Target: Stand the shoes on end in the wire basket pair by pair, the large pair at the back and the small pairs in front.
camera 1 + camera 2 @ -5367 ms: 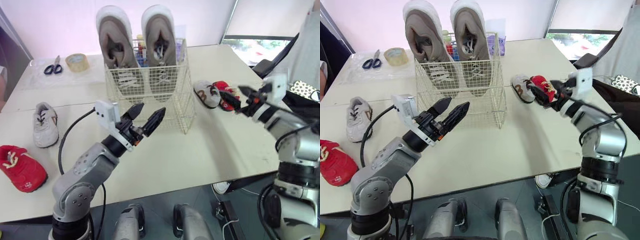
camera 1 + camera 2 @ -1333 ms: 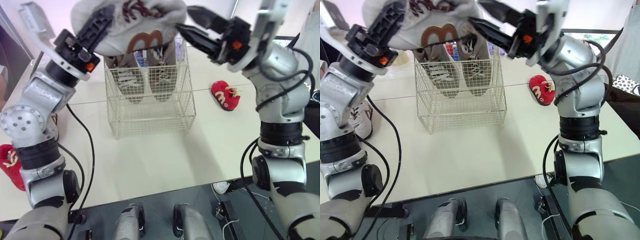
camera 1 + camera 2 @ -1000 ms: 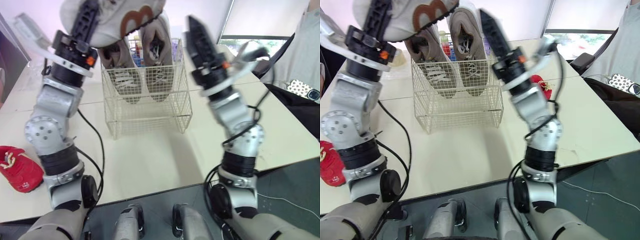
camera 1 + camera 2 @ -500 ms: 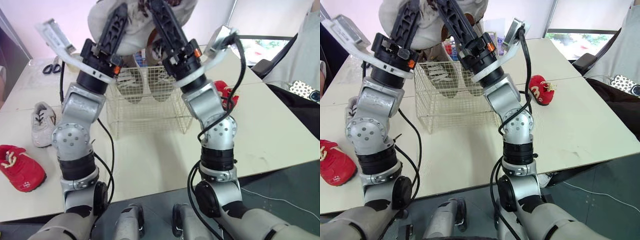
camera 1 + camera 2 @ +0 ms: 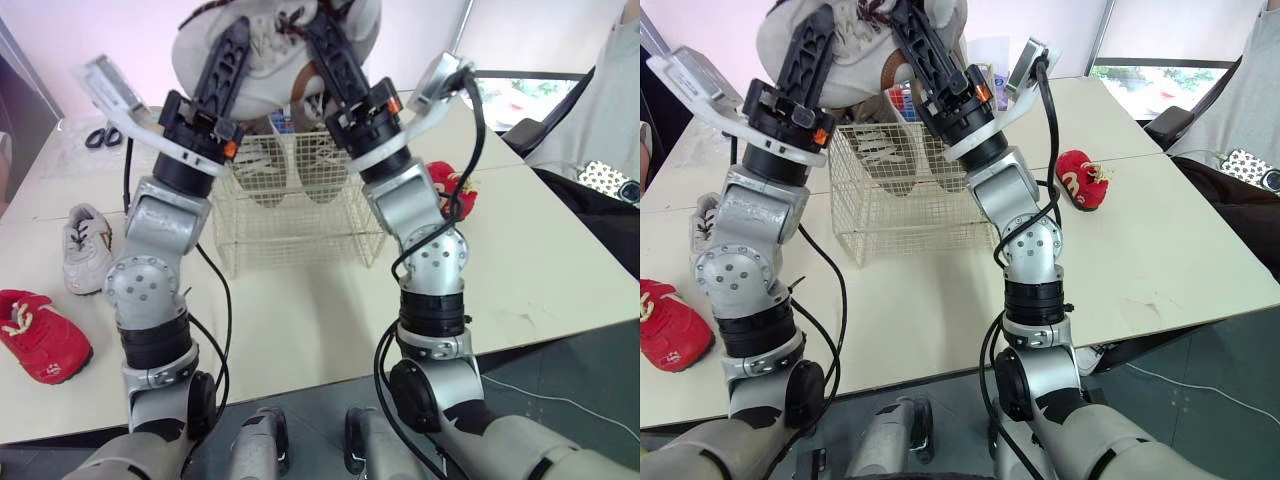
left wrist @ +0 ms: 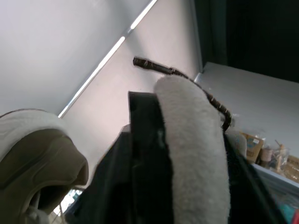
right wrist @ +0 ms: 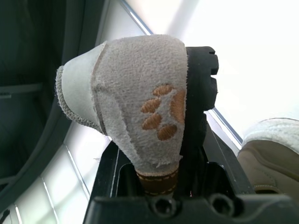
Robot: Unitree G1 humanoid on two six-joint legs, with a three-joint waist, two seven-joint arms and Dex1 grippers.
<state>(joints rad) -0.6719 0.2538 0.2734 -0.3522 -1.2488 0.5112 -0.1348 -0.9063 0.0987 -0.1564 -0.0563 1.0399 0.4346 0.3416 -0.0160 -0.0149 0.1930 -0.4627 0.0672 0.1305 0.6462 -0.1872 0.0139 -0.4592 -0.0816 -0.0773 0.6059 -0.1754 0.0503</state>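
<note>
Aloft, left pincer (image 5: 232, 45), right pincer (image 5: 326, 42) — both clamped on grey shoe (image 5: 272, 60), orange paw-print (image 7: 163, 112), over basket (image 5: 300, 215).

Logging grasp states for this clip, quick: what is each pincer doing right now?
Left pincer: shut on the small grey shoe.
Right pincer: shut on the same small grey shoe.

Bright, soft daylight all over. The window (image 5: 512, 98) past the far right corner of the surface (image 5: 520, 270) glows white. A faint shadow lies just before the basket (image 5: 300, 215).
</note>
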